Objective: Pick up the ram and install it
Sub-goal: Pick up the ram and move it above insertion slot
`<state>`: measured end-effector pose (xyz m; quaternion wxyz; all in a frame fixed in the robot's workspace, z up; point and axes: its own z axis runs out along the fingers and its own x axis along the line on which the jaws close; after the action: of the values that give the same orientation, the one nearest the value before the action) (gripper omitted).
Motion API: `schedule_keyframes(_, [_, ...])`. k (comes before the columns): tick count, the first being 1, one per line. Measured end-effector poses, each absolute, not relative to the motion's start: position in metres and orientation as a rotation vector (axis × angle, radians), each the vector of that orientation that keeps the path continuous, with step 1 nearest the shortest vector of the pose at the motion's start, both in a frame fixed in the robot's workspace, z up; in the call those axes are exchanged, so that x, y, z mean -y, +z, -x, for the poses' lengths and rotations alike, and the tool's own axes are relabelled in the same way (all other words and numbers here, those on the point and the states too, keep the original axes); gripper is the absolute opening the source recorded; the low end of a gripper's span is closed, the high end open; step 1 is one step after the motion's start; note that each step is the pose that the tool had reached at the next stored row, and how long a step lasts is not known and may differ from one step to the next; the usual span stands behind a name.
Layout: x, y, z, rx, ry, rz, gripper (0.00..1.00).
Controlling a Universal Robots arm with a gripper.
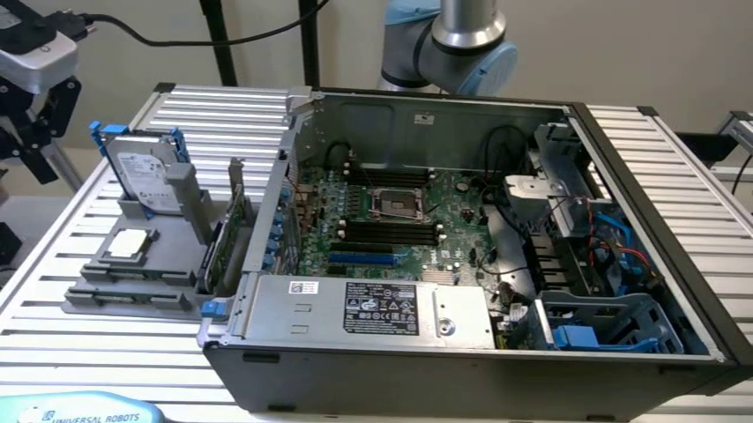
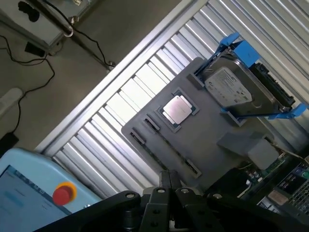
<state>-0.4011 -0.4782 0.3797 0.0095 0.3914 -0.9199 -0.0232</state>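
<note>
The ram (image 1: 132,277) seems to sit edge-up in a slot of the grey holder (image 2: 212,130) on the tabletop (image 1: 70,339), beside the open computer case (image 1: 471,361). It is likely light, thin and fragile (best gripped by its long edges, mid-length). The hand (image 2: 170,180) hovers over the holder, clenched and empty

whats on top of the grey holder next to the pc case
A blue-railed hard drive stands upright in the grey holder, and a square silver processor chip lies flat in a recess. What sits down in its narrow slots cannot be made out.
</note>
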Motion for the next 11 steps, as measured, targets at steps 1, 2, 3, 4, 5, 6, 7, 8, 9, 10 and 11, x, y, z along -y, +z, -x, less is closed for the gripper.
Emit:
schedule_keyframes(1, [0.4782, 0.3794, 0.4011, 2.861, -0.072, -1.248, 0.11])
schedule_keyframes(2, [0.4782, 0.3790, 0.4011, 2.849, -0.072, -1.275, 0.11])
schedule_keyframes(3, [0.4782, 0.3787, 0.4010, 2.837, -0.072, -1.300, 0.11])
schedule_keyframes(4, [0.4782, 0.3785, 0.4011, 2.824, -0.071, -1.326, 0.11])
schedule_keyframes(5, [0.4781, 0.3782, 0.4011, 2.812, -0.071, -1.351, 0.11])
schedule_keyframes(6, [0.4781, 0.3779, 0.4011, 2.799, -0.071, -1.376, 0.11])
schedule_keyframes(7, [0.4781, 0.3776, 0.4011, 2.786, -0.070, -1.402, 0.11])
schedule_keyframes(8, [0.4782, 0.3774, 0.4011, 2.773, -0.070, -1.427, 0.11])
schedule_keyframes(9, [0.4782, 0.3773, 0.4011, 2.759, -0.070, -1.452, 0.11])
schedule_keyframes(10, [0.4782, 0.3770, 0.4011, 2.746, -0.070, -1.476, 0.11])
schedule_keyframes(11, [0.4781, 0.3768, 0.4011, 2.732, -0.069, -1.501, 0.11])
